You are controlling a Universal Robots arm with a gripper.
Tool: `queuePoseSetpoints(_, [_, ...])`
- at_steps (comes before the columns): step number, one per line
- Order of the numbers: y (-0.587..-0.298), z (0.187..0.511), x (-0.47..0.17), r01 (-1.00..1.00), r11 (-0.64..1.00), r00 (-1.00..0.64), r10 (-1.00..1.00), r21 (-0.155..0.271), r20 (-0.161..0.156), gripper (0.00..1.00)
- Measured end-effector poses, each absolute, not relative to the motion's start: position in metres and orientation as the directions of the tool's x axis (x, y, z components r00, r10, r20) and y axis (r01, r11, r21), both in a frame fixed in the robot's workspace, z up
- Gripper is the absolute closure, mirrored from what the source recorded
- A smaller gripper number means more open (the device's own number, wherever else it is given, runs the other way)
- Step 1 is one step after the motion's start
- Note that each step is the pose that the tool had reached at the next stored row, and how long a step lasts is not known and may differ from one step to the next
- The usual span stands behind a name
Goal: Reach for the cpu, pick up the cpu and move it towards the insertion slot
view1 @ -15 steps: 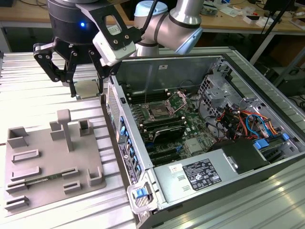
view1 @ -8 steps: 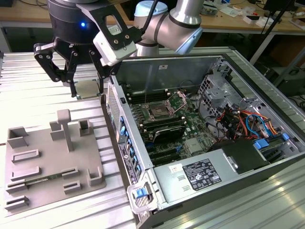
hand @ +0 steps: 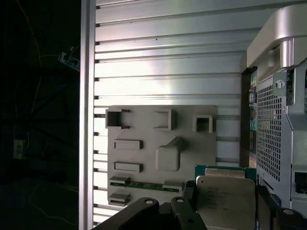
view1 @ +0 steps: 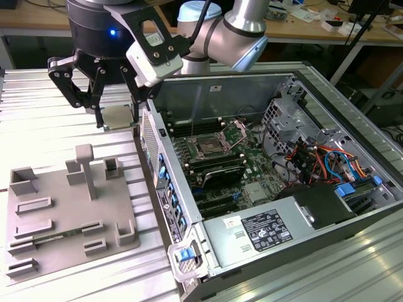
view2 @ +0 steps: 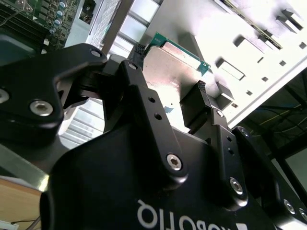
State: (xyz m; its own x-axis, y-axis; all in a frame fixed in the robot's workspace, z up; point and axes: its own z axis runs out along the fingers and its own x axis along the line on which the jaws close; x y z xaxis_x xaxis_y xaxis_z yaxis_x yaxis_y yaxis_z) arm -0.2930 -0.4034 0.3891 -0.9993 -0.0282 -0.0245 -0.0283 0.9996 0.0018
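Observation:
My gripper [view1: 117,119] is shut on the cpu [view1: 118,115], a flat square chip with a pale metal top. It hangs in the air above the ribbed table, just off the open computer case's wall on the exterior view's left. In both wrist views the cpu [view2: 175,52] [hand: 223,194] sits clamped by its edges between the black fingers [view2: 136,60], green board rim showing. The insertion slot [view1: 208,150], a silver-framed socket with a dark centre, lies on the motherboard inside the case, to the exterior view's right of the gripper and lower.
A gray plastic fixture plate [view1: 63,207] [hand: 158,143] with raised blocks and recesses lies on the table below the gripper. The case wall [view1: 154,157] stands between gripper and socket. Memory slots, cables, a drive cage and a power supply [view1: 264,229] crowd the case.

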Motion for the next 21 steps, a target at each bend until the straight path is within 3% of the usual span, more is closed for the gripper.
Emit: queuePoseSetpoints(21, [-0.403, 0.388, -0.273, -0.028, 1.000, -0.999, -0.028, 0.002, -0.027, 0.45])
